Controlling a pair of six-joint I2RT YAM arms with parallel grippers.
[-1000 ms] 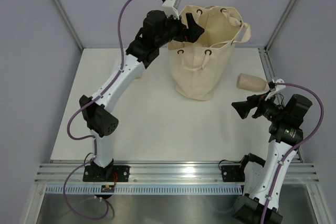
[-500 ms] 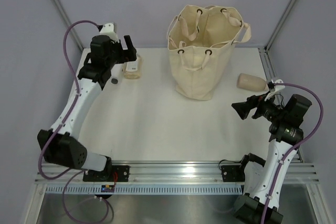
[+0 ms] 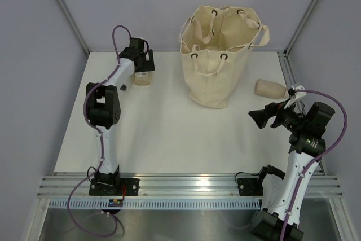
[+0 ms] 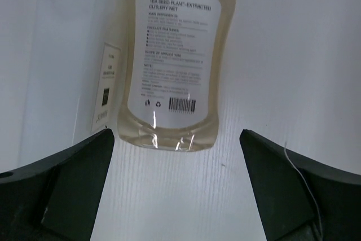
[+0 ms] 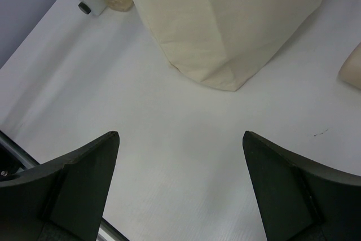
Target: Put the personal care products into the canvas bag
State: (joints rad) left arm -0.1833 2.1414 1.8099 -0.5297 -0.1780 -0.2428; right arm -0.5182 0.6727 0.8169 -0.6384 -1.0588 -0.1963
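Back from the tall cream canvas bag (image 3: 217, 55), the left gripper (image 4: 175, 139) hovers wide open and empty over a pale amber labelled bottle (image 4: 175, 55), likely the next pick.

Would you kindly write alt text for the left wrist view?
A clear pale-amber bottle with a white printed label lies on the white table, its base between the fingertips of the open left gripper; a white labelled container lies beside it.
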